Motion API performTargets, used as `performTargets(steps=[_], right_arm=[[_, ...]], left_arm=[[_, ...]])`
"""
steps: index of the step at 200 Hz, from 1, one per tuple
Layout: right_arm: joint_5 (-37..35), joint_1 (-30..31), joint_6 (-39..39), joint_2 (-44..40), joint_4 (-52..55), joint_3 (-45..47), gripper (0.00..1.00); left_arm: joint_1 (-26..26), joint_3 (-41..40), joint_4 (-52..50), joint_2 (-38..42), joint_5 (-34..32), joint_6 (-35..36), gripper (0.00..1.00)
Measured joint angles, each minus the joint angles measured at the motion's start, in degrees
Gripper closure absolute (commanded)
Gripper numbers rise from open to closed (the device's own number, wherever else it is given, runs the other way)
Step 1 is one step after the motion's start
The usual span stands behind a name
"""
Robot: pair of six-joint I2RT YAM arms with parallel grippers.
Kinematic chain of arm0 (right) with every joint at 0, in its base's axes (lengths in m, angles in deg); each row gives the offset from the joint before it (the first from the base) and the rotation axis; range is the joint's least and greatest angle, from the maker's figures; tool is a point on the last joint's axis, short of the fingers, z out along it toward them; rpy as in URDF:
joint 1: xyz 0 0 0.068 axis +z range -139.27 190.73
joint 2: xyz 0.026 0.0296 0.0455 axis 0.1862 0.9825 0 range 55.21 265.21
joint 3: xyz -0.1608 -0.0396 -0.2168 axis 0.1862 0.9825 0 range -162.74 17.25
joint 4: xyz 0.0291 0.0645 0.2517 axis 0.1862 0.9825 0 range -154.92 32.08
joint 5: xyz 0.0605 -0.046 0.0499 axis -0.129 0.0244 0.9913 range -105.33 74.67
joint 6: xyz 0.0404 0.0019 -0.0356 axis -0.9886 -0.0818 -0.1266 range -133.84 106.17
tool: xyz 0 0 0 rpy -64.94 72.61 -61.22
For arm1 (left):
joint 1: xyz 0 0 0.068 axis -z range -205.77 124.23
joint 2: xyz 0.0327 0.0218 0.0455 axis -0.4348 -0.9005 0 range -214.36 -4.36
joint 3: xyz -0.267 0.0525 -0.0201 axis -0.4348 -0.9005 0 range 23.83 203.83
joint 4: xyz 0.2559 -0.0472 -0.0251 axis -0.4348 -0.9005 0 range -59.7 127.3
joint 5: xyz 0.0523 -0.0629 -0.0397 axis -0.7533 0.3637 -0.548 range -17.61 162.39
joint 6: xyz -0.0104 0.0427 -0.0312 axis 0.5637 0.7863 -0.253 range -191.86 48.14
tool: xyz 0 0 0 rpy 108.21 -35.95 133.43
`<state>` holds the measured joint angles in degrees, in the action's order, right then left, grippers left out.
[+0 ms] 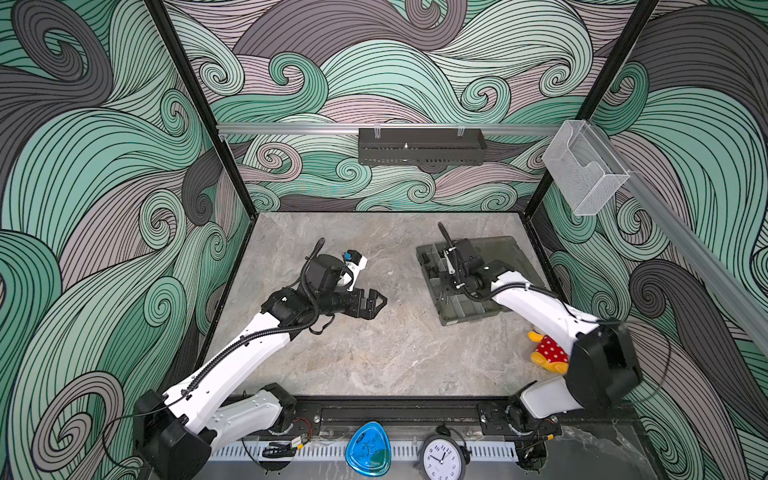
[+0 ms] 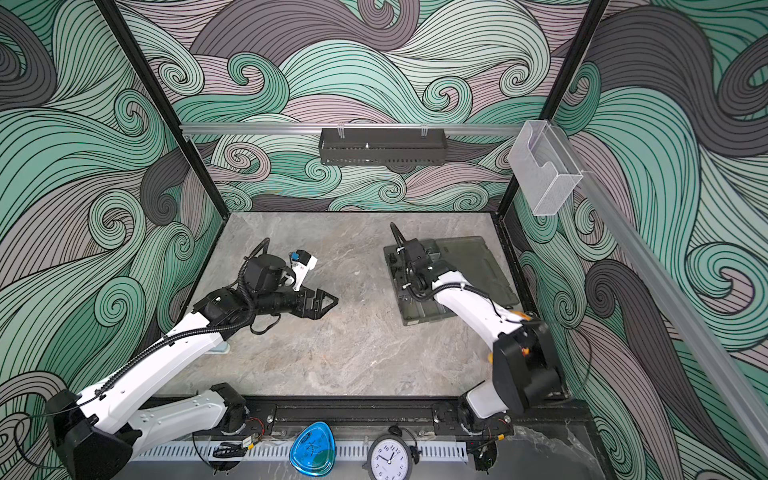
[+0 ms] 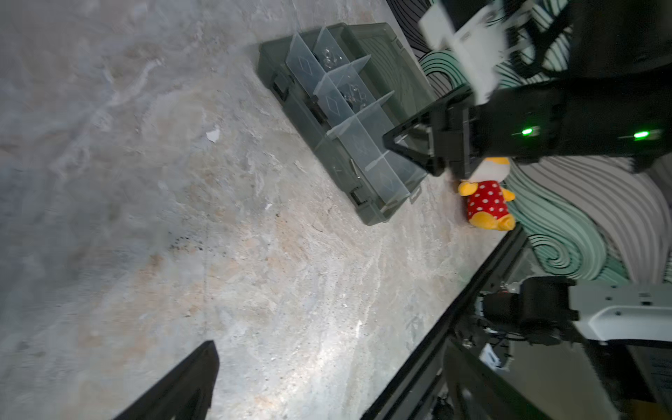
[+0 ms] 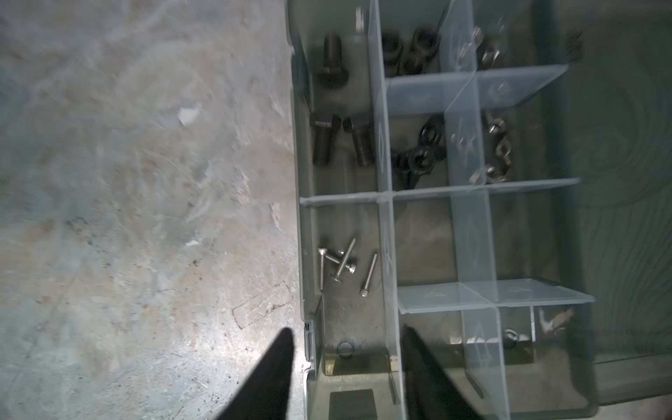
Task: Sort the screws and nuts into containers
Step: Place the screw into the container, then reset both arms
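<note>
Closest to us, our right pincer (image 4: pixel 347 363) hangs half open and empty over the organiser box (image 4: pixel 303 232), one finger outside its wall. Its compartments hold black bolts (image 4: pixel 327 138), silver screws (image 4: pixel 342 265), black nuts (image 4: pixel 418 152) and silver nuts (image 4: pixel 496 149), each kind apart. We see none loose on the bench (image 1: pixel 374 357), so sorting looks nearly finished. Our left pincer (image 1: pixel 374 301) hangs wide and empty over open bench, and a plush toy (image 1: pixel 548 353) sits near the box's corner.

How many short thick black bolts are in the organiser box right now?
3. One short thick black bolt lies alone and two more lie side by side. All are in one compartment along the outer wall of the smoky-grey plastic organiser box. Others may be hidden out of view.
</note>
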<state>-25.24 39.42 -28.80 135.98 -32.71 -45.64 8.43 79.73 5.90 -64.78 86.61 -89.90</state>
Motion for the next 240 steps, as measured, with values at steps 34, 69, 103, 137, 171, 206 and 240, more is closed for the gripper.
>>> performTargets(steps=[34,69,103,137,171,206,240], right_arm=[[-7.34,-0.57,2.95,-17.00,-9.01,3.43,0.00],[-15.52,-4.20,11.65,-32.81,-25.27,15.58,0.00],[-21.84,-9.55,17.79,-35.85,-33.97,28.35,0.00],[-23.82,-15.26,14.91,-34.69,-33.14,32.76,0.01],[-24.61,-18.34,12.79,-34.12,-32.89,34.95,0.00],[-23.12,-18.60,12.68,-33.07,-35.04,34.84,0.00],[-21.86,-18.75,11.69,-32.20,-39.52,38.23,0.00]], left_arm=[[0.02,3.30,0.26,3.06,-15.47,9.35,0.01],[-0.20,-4.17,13.57,6.80,-34.56,19.37,0.02],[-2.21,-13.84,23.87,1.31,-44.81,20.96,0.01],[-4.31,-17.62,28.24,-7.41,-52.74,18.40,0.01],[-13.25,-21.97,35.69,-10.40,-53.94,16.98,0.01],[-21.86,-25.83,46.18,-13.79,-50.36,16.79,0.01],[-26.75,-32.17,61.57,-18.43,-43.89,17.90,0.01]])
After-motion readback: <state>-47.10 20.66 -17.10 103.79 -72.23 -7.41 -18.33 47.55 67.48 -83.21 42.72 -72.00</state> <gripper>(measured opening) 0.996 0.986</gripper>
